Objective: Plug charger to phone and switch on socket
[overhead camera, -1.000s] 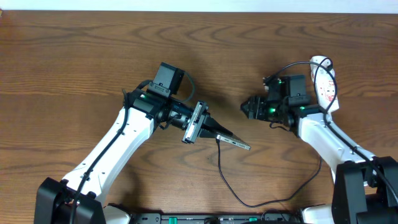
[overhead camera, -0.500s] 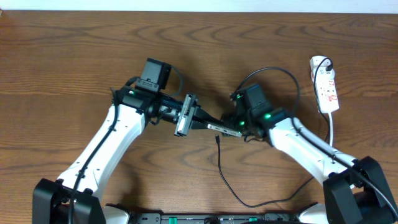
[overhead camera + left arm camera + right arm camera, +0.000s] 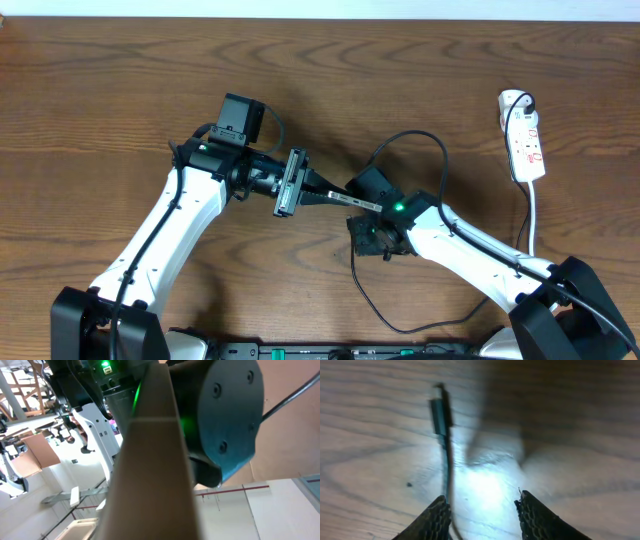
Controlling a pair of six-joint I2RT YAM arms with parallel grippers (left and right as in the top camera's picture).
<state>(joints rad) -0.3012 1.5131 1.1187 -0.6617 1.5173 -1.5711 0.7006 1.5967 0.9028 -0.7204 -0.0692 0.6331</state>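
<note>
Left gripper (image 3: 322,192): pinching flat bronze-grey phone (image 3: 360,203).
Right gripper (image 3: 482,501): spread; centre over thin black charger plug (image 3: 440,414) before closing.

The phone (image 3: 150,470) fills the middle edge-on, a blurred bronze-grey strip running from 6 toward 12 o'clock. Behind it at 1 o'clock sits a dark round housing (image 3: 225,415), probably the other arm's. A thin black cable (image 3: 292,395) crosses at 2 o'clock.
</note>
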